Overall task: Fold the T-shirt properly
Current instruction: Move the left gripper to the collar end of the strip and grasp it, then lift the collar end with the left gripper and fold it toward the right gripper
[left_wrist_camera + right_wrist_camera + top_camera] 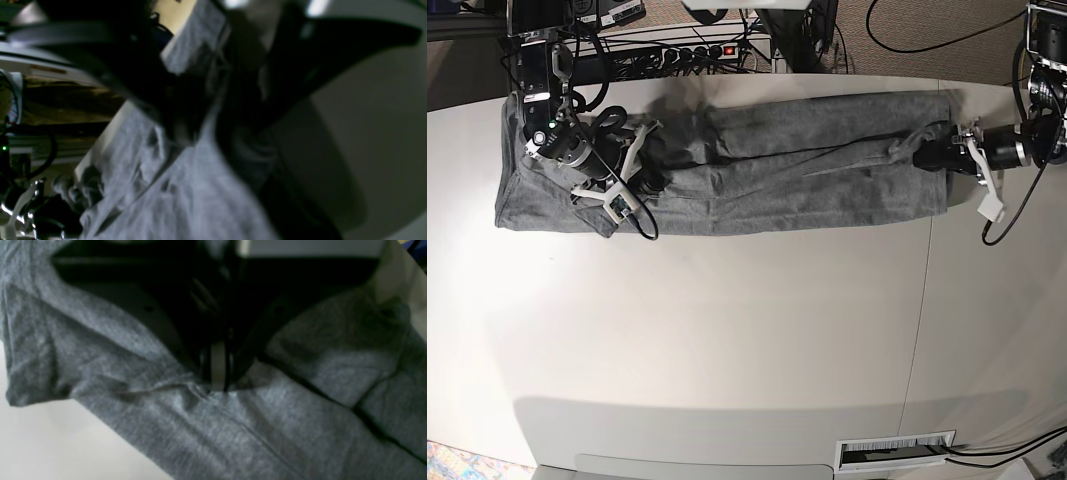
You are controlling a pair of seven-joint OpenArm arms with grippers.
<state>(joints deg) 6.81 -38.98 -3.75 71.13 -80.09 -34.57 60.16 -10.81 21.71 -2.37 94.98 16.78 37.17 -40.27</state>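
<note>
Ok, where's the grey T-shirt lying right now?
In the base view the heather-grey cotton T-shirt stretches across the white table's far edge, between both arms, near the power strip.

Probably a robotics lab — power strip point(689, 52), tangled cables point(907, 35), white worktable point(727, 330).

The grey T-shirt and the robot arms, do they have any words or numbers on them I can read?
None can be read.
T-shirt: plain grey, no print in any view.
Left gripper and right gripper: no lettering visible; a small tag near the right one is too tiny to read.
</note>
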